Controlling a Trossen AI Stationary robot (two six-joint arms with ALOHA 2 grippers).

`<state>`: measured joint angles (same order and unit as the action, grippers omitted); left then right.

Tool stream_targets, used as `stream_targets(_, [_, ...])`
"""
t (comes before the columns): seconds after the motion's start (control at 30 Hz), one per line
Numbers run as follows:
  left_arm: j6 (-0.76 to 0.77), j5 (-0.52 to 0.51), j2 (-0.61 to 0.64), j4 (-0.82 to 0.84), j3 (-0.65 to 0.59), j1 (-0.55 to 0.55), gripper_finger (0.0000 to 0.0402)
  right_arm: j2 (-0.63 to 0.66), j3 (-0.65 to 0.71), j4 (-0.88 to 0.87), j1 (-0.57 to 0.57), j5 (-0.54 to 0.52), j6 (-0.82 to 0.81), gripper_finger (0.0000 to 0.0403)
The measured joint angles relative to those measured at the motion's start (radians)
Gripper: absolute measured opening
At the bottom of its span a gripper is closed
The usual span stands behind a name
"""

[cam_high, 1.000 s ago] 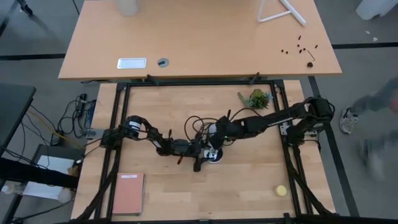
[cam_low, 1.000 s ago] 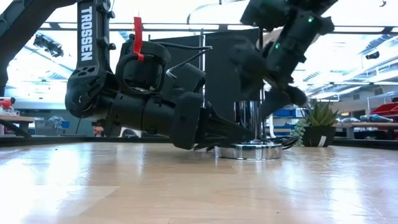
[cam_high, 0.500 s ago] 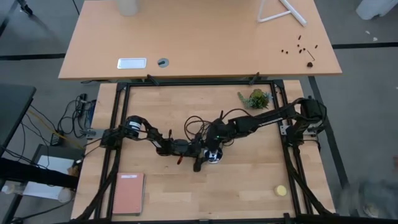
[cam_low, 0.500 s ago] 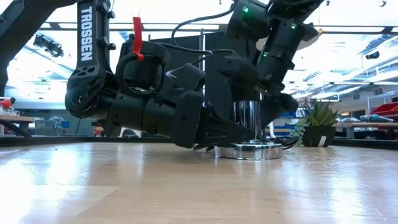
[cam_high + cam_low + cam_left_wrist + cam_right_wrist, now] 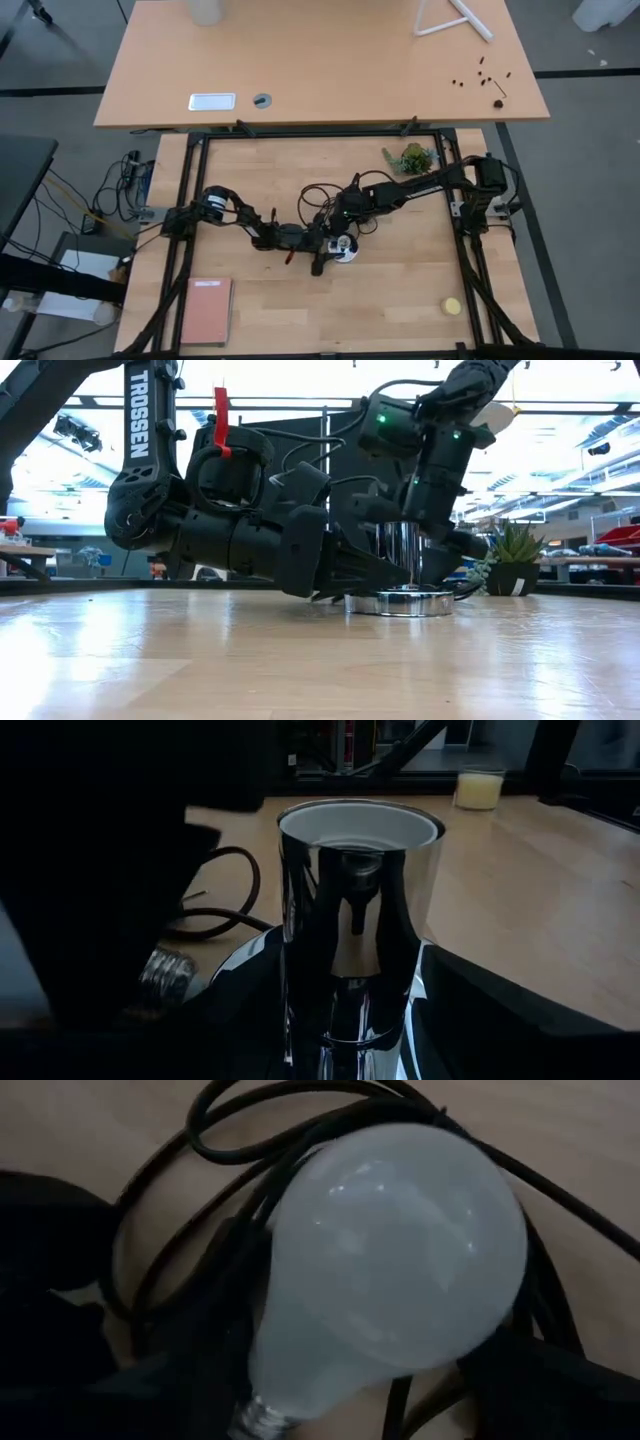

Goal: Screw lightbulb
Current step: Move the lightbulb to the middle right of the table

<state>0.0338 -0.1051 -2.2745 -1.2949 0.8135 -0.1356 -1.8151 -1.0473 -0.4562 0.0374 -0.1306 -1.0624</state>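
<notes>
The chrome socket (image 5: 343,247) stands upright on its round base at mid-table; it also shows in the low view (image 5: 400,600) and the left wrist view (image 5: 355,900). My left gripper (image 5: 330,250) reaches it from the table's left and is shut on it. My right gripper (image 5: 338,218) is just beyond the socket, low down (image 5: 445,545), and is closing on the white lightbulb (image 5: 390,1260). The bulb's grey screw end (image 5: 168,975) sits low beside the socket's base. In the high and low views the bulb is hidden. My left gripper holds the socket low down, one finger (image 5: 520,1020) on each side of the tube's foot (image 5: 400,1020). The fingers lie level, coming from the table's left. The socket stands upright with its base on the table. My right gripper is closing on the bulb's glass (image 5: 470,1340) with its two fingers (image 5: 550,1390), toward the narrower neck. It slants down from the far right. The bulb lies tilted over the black cord, screw end (image 5: 255,1420) free; whether it touches the table I cannot tell.
The socket's black cord (image 5: 315,195) coils on the table just beyond the socket and under the bulb (image 5: 250,1130). A small plant (image 5: 410,158) stands far right, a yellow candle (image 5: 453,306) near right, a red book (image 5: 205,310) near left.
My right gripper has gone down and toward the table's left, from above the socket to low on its far side. The socket's open top now shows in the high view. My left gripper and the socket have kept still.
</notes>
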Motion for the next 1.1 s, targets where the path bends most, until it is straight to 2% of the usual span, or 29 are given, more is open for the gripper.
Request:
stream_targets(0.13, [0.0,0.0,0.0,0.0,0.0,0.0,0.0241,0.009,0.0,-0.015,0.004,0.0,0.029,0.0343])
stream_targets(0.23, [-0.001,-0.001,0.0,0.0,0.0,0.0,0.0241,0.027,0.001,-0.016,0.004,-0.007,0.048,0.0323])
stream_targets(0.53, [-0.001,-0.01,0.0,0.0,0.0,0.001,0.0241,0.029,0.001,-0.02,0.004,-0.01,0.109,0.0207])
stream_targets(0.67, [-0.002,-0.014,0.0,0.001,0.0,0.001,0.0241,0.029,0.001,-0.026,0.009,-0.01,0.139,0.0168])
stream_targets(0.93, [-0.003,-0.017,0.0,0.004,0.0,0.002,0.0241,0.037,-0.004,-0.045,0.011,-0.008,0.227,0.0154])
stream_targets(1.03, [-0.004,-0.017,0.0,0.004,0.0,0.002,0.0241,0.062,-0.059,-0.114,0.011,-0.016,0.269,0.0153])
stream_targets(1.1, [-0.004,-0.017,0.0,0.004,0.0,0.002,0.0241,0.084,-0.106,-0.177,0.011,-0.064,0.3,0.0153])
